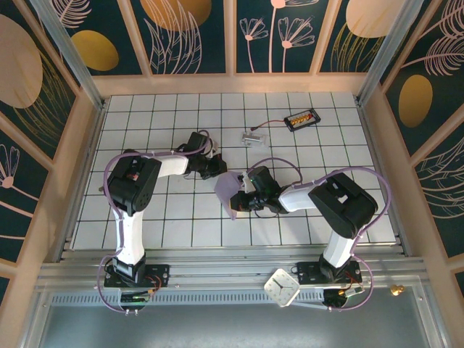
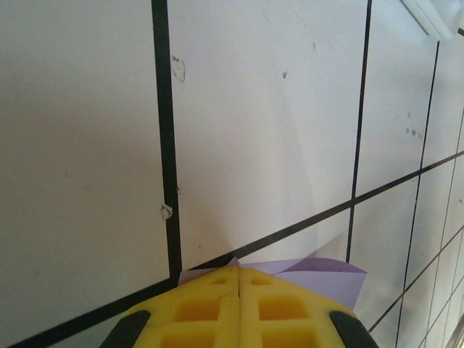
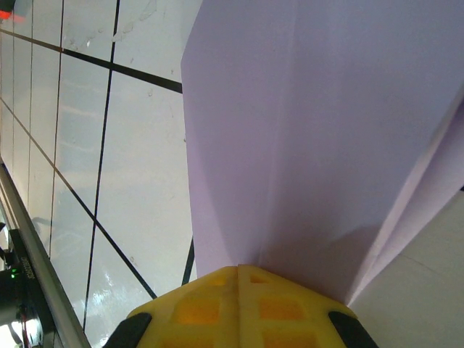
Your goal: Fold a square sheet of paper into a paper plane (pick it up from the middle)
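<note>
both arms bend inward over the tiled tabletop (image 1: 174,116). the right gripper (image 1: 245,199) (image 3: 238,270) is clamped tight on the creased lavender sheet of paper (image 1: 230,194) (image 3: 304,145), held up mid-table. the left gripper (image 1: 215,168) (image 2: 239,272) is closed too, at the sheet's corner (image 2: 319,275); i can't tell if it pinches it.

Mid-table: folded paper (image 1: 227,191) between left gripper (image 1: 221,171), right gripper (image 1: 243,202)

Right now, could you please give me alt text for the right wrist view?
Creased lavender paper rises from the shut yellow right tool, which pinches its lower edge. A white tiled table with dark grout lines lies to the left.
</note>
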